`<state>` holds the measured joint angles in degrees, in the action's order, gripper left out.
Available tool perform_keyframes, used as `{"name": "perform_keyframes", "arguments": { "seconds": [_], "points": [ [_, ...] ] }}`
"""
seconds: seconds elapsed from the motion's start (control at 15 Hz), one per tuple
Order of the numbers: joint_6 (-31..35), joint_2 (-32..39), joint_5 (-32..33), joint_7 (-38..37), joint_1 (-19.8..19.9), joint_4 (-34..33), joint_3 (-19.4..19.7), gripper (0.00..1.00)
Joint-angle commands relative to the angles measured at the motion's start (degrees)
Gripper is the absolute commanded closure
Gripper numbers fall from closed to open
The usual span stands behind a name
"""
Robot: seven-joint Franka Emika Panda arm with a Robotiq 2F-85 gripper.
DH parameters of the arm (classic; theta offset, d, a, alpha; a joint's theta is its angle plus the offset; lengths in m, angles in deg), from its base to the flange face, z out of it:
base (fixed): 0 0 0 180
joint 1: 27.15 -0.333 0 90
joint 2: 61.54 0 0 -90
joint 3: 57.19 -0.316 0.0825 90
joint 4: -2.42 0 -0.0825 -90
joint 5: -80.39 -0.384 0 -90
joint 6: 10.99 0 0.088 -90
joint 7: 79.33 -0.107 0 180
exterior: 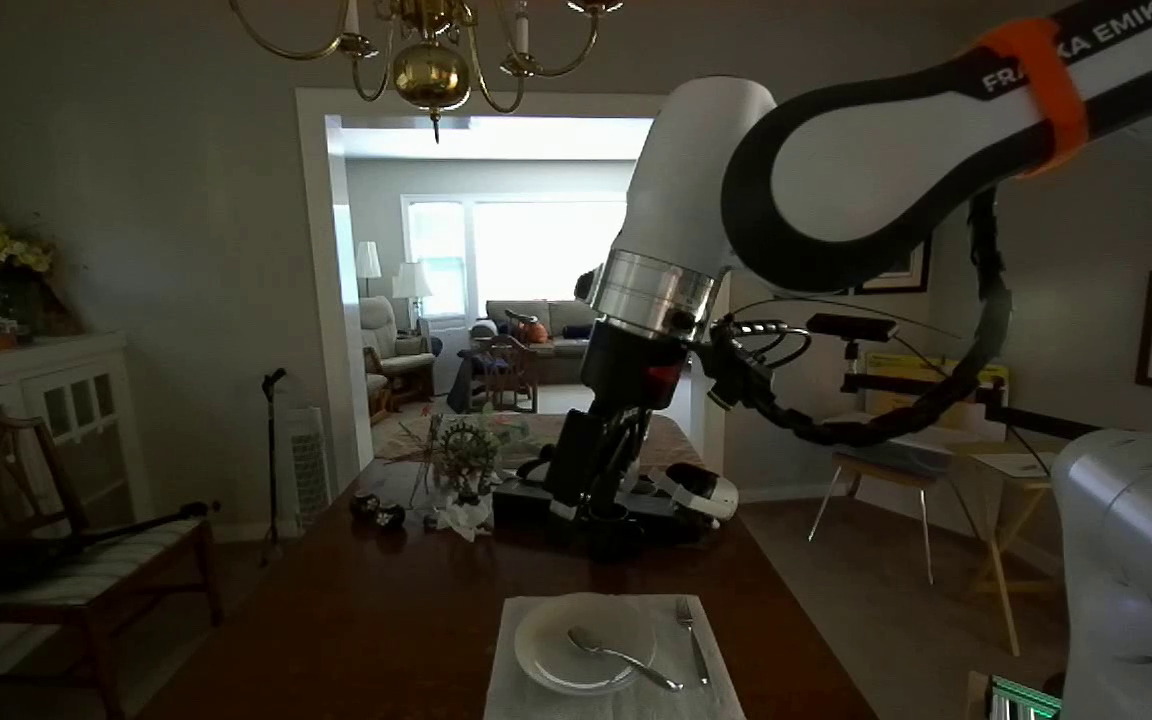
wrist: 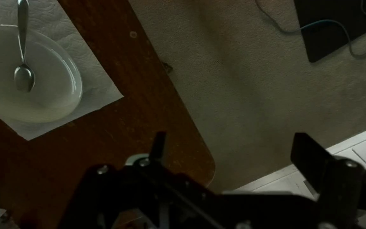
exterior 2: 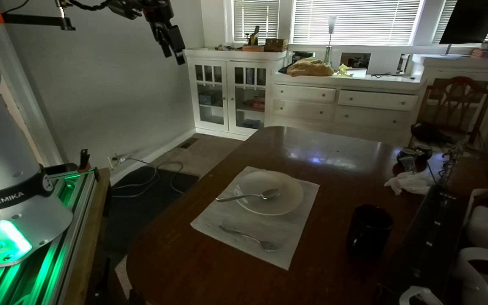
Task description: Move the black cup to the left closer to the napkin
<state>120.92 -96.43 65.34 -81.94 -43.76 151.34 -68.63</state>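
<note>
With the tool [wrist: 230,140] held high, jaws wide apart and nothing between, most likely at the approaching step. Look for the black cup [exterior 2: 370,233] on the table [exterior 2: 218,271], between the napkin [exterior 2: 265,226] and a long dark object [exterior 2: 432,228], not touching the napkin. Bring the tool across first, keeping well above the plate [exterior 2: 288,199], then go down straight over the cup. Centre carefully, so as not to push the dark object. Grip gently, keep upright, and set down just beside the napkin.
</note>
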Motion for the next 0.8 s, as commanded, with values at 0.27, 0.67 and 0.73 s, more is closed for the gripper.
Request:
{"name": "perform_keyframes", "arguments": {
  "seconds": [0.27,0.67,0.73],
  "points": [
    [5.82,3.97,1.58,6.13,6.89,-0.14,9.31,0.0],
    [14.21,8.88,-1.47,21.55,9.06,-0.03,21.64,0.0],
    [16.09,10.04,-0.7,23.49,9.72,-0.05,22.85,0.0]
  ]
}}
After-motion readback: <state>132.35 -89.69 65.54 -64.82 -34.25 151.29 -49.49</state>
